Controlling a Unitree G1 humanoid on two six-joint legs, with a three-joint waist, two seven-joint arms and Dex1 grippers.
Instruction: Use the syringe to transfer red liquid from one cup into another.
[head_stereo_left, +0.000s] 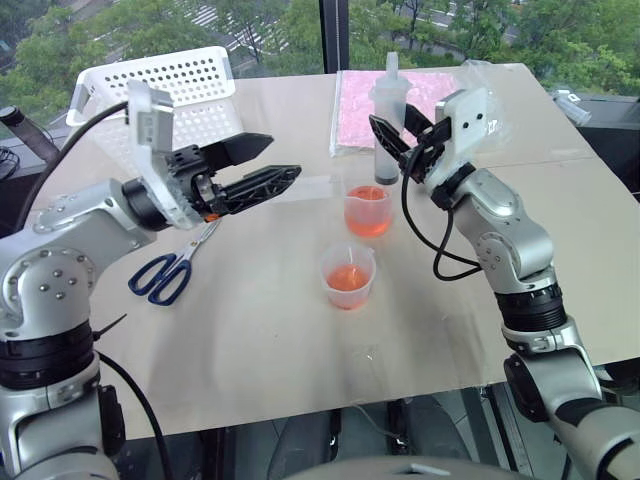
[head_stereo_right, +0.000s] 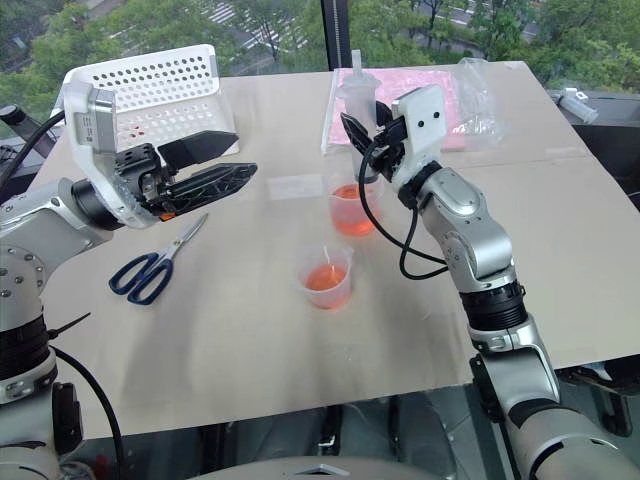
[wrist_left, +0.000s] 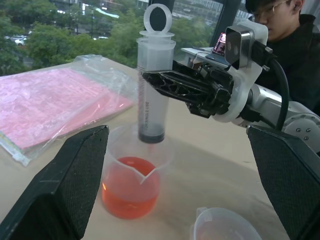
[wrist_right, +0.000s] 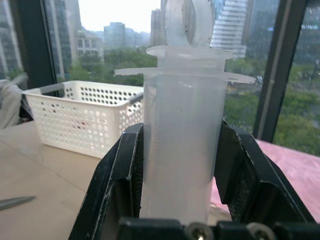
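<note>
The shorter cup (head_stereo_left: 348, 275), nearest, already holds some red liquid (head_stereo_left: 347, 279). Beyond it the taller beaker (head_stereo_left: 368, 210) sits just below the right gripper (head_stereo_left: 392, 142), which is clamped on the upright syringe (wrist_left: 154, 80), plunger down, barrel seemingly empty. Another draw seems due. Left gripper (head_stereo_left: 262, 162) spread wide, holding nothing.

Right gripper (head_stereo_right: 362, 137) clamps the syringe (head_stereo_right: 356, 100) upright above the beaker (head_stereo_right: 350, 208), near the desk's (head_stereo_right: 250, 350) far edge. Small cup (head_stereo_right: 324, 276) mid-desk. Left gripper (head_stereo_right: 222, 163) spread wide, empty, above scissors (head_stereo_right: 150, 263).

Silver jointed arms, black cables, white wrist housings, black-fingered hands
</note>
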